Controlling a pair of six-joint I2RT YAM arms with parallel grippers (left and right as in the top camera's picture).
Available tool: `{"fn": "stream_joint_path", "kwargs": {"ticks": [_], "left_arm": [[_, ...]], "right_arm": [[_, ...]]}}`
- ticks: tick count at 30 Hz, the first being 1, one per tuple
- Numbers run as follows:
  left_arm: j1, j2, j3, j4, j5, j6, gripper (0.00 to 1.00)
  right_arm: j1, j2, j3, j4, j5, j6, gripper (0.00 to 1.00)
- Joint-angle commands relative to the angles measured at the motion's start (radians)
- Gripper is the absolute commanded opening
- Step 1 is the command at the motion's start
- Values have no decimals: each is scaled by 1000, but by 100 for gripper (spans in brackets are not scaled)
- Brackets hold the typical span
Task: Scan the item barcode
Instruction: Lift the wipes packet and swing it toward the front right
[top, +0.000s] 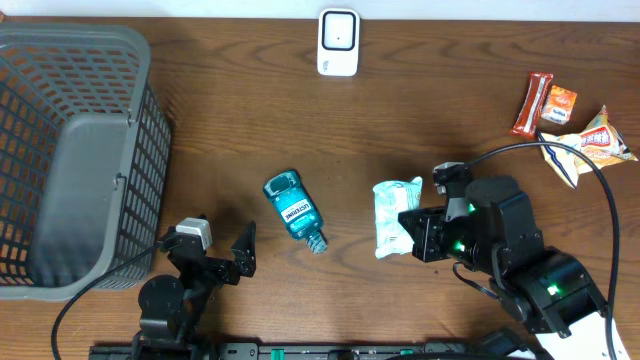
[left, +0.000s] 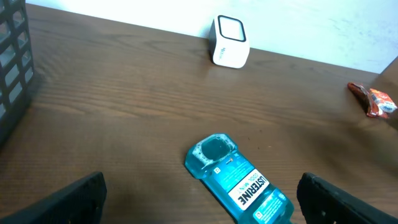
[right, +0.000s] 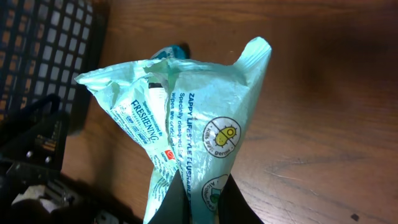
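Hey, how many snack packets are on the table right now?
3, clustered top right in the overhead view: a red-brown bar, a small orange packet beside it, and a larger crinkled bag just below. Overlap may hide more.

Mouthwash bottle (top: 293, 207) lies between basket (top: 148, 150) at left and wipes pack (top: 389, 212) at right, scanner (top: 338, 42) behind.
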Motion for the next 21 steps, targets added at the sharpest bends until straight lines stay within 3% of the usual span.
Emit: {"fn": "stream_joint_path", "kwargs": {"ticks": [1,4,8,16,21], "left_arm": [[2,-6,-16,-22,13,-2,98],[2,-6,-16,-22,13,-2,98],[2,-6,-16,-22,13,-2,98],[2,-6,-16,-22,13,-2,98],[2,-6,-16,-22,13,-2,98]], "right_arm": [[10,-15,-25,34,18,54,2],[10,-6,-26,64,19,32,2],[10,32,-26,184,18,-160,1],[11,158,-26,457,28,-291,2],[72,238,-26,599,239,-365,1]]}}
